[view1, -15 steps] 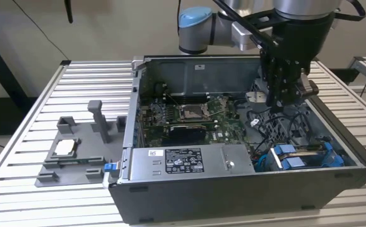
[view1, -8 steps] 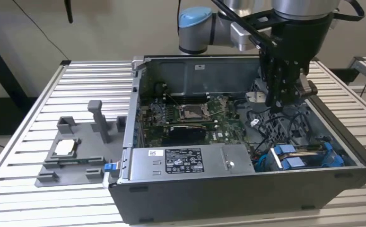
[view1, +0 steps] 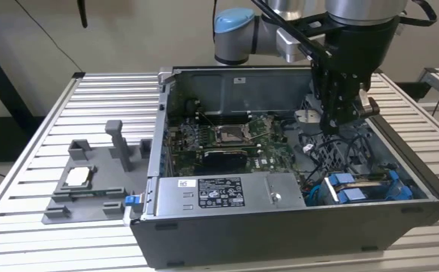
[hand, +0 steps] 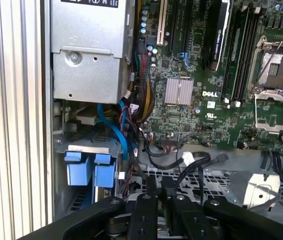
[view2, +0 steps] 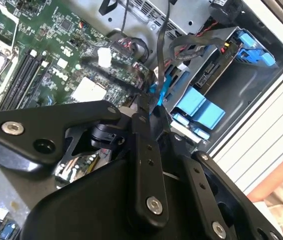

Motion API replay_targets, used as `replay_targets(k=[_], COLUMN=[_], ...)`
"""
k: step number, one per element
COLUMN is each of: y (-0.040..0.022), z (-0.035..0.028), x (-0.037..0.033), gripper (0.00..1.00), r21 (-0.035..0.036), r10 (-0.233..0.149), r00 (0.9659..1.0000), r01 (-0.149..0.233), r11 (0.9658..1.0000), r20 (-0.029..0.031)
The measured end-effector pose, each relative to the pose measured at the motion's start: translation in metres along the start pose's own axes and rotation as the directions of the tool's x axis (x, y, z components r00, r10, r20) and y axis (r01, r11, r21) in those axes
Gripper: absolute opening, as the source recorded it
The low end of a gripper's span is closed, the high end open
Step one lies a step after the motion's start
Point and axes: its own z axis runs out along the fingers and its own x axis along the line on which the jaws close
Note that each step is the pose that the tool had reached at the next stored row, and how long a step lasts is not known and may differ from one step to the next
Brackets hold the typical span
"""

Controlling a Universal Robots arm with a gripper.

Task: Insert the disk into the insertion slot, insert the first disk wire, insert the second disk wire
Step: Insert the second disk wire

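Atop slatted table [view1: 102, 96], case [view1: 280, 232] with disk [view1: 362, 188]

A grey fixture [view1: 91, 187] sits beside the open computer case [view1: 280, 238].

Single arm [view1: 280, 34], exterior view: a blue-capped joint [view1: 235, 22] sits above and to the exterior view's left of the end effector [view1: 339, 122]. The silver wrist segment [view1: 359, 10] stands directly above the end effector, which hangs from it pointing nearly straight down on a black mount. Both wrist views: the black linkage bars converge toward the fingers [view2: 144, 145], which are drawn close together at the tips and are closing around a thin black wire [view2: 160, 60] with a blue end.
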Motion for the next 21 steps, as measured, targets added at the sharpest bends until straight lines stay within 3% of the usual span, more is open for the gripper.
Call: replay_targets(k=[1,5,10,11,13,15,19,21], y=[0.0,0.0,-0.0001,0.0001,0.0,0.0001,0.0002,0.0003], z=[0.0,0.0001,0.0001,0.0001,0.0003,0.0003,0.0007,0.0016], x=[0.0,0.0,-0.0008,-0.0012,-0.0015,-0.0016,-0.0016,-0.0015], gripper=[0.18,0.18,0.19,0.26,0.26,0.26,0.17,0.16], r21=[0.0,0.0002,0.0,0.0005,0.0017,0.0022,0.0027,0.0038], r10=[0.0,0.0,-0.002,-0.001,-0.001,0.0,-0.001,0.0], r00=[1.0,1.0,0.9999,0.9999,0.9999,0.9997,0.9989,0.9987], r01=[0.0,0.0,0.002,0.001,0.001,0.0,0.001,0.0], r11=[1.0,1.0,1.0,1.0,1.0,1.0,1.0,1.0], r20=[0.0,-0.0009,-0.0108,-0.013,-0.0163,-0.0236,-0.0466,-0.0505])
